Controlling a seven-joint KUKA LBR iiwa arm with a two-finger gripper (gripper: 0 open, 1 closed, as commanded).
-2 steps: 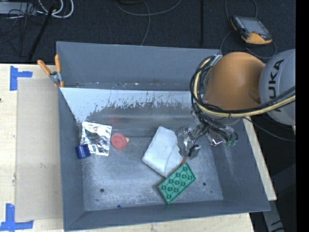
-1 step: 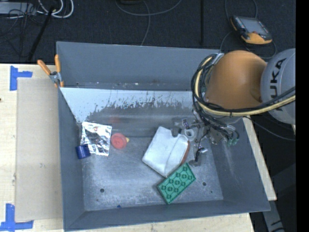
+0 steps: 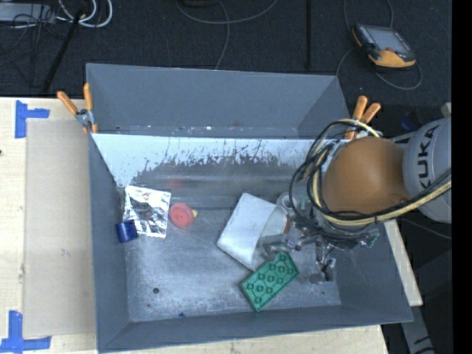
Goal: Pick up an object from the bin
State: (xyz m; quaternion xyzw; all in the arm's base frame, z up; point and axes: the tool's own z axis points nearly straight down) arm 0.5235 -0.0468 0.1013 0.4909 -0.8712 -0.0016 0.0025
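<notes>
The grey bin [image 3: 221,109] has its things spread over the floor, close together on the left and on the right. The arm [image 3: 436,169] comes in over the right rim; its white link bears black letters, of which "KU" can be read. Its rounded orange cover [image 3: 365,175], ringed by looped cables [image 3: 310,179], hangs above the bin's right side. Below it the tool [image 3: 316,258] points down at the near right of the floor. Whether it is open or closed I cannot tell.

A white flat block [image 3: 247,228] lies just left of the tool, tilted. Just beside the tool, on its near left, lies a green studded plate [image 3: 269,280]. Its long axis runs from near-left to far-right, with the far-right end by the tool.

On the left lie a crumpled silver foil packet [image 3: 147,209], a small red round piece [image 3: 181,214] right of it, and a small blue piece [image 3: 127,231] at its near-left corner.
</notes>
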